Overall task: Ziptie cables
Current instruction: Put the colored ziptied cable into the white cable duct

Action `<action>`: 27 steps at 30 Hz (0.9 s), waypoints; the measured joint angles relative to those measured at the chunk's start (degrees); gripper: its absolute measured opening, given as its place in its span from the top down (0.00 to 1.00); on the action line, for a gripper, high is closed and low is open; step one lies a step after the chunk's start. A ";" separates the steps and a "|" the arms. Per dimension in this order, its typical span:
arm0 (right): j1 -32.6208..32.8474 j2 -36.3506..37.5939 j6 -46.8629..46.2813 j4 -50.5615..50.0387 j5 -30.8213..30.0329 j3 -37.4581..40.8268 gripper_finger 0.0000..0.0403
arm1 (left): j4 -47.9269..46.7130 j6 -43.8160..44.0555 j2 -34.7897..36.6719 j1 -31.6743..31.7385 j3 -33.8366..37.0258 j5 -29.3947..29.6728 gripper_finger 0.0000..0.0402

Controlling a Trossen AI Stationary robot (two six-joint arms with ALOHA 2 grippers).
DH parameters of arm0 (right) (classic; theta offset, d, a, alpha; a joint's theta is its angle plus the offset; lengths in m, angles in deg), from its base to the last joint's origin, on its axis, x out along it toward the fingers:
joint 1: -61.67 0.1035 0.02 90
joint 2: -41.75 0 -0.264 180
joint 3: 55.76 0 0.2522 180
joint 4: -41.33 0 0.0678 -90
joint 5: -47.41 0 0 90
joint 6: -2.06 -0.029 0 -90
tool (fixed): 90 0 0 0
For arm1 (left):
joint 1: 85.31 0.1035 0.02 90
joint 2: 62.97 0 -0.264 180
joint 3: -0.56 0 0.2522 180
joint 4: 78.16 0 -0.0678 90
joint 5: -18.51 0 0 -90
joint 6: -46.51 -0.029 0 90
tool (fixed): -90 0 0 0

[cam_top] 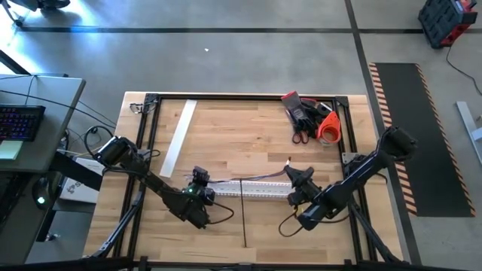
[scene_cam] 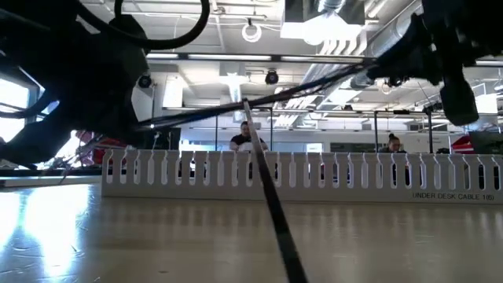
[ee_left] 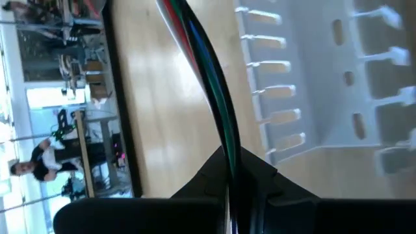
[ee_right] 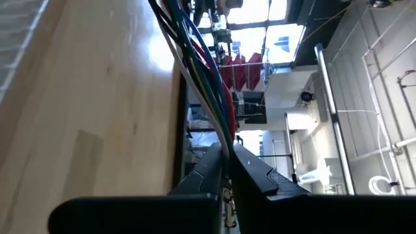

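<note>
The cables (cam_top: 248, 179) are a thin bundle stretched between my two grippers, just above the white slotted channel (cam_top: 260, 191). In the wrist views the cables (ee_left: 208, 71) (ee_right: 201, 71) show red, green, blue, black and white strands. My left gripper (cam_top: 202, 181) (ee_left: 232, 179) is shut on the bundle's left part. My right gripper (cam_top: 296, 181) (ee_right: 225, 162) is shut on its right part. In the low view the cables (scene_cam: 259, 98) slope up to the right. A thin black ziptie (cam_top: 245, 218) (scene_cam: 275, 204) leans with its upper end at the bundle and its lower end on the table. My left gripper pinches the cable bundle (ee_left: 227, 146) between its two fingers, which lie across the strands. The bundle is lifted clear of the table and runs straight away from the fingers. My right gripper pinches the bundle (ee_right: 221, 133) between its two fingers, also across the strands. The stretch between the grippers is fairly straight and lifted clear.
A flat white strip (cam_top: 179, 135) lies toward the far left. A red, black and orange heap of tools (cam_top: 309, 117) sits at the far right corner. Black frame rails (cam_top: 151, 128) border the table. People stand in the room behind (scene_cam: 245, 137).
</note>
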 joint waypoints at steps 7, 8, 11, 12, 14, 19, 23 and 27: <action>1.41 0.00 2.84 5.76 2.76 3.64 1.00 | 7.89 -4.99 0.31 -1.12 3.15 -1.89 1.00; 1.52 0.00 2.68 5.73 3.32 3.97 1.00 | 7.98 -5.12 0.31 -1.50 3.29 -1.91 1.00; 1.81 0.00 2.54 5.74 4.97 4.67 1.00 | 8.21 -5.53 0.28 -2.56 3.65 -2.22 1.00; 1.79 0.00 2.58 5.64 5.51 4.83 1.00 | 8.39 -5.64 0.28 -2.93 3.82 -2.60 1.00; 1.79 0.00 2.69 5.23 5.99 4.87 1.00 | 8.20 -6.79 0.24 -3.55 3.92 -3.06 1.00; 1.79 0.00 2.61 2.61 6.49 4.84 1.00 | 8.12 -7.58 0.20 -4.18 3.92 -4.53 1.00; 1.81 0.08 1.60 -1.40 9.32 4.81 1.00 | 8.10 -10.46 0.07 -4.22 3.88 -8.44 0.94; 1.82 0.13 0.88 -3.70 10.18 4.73 1.00 | 5.66 -12.04 0.09 -4.25 3.70 -10.55 0.85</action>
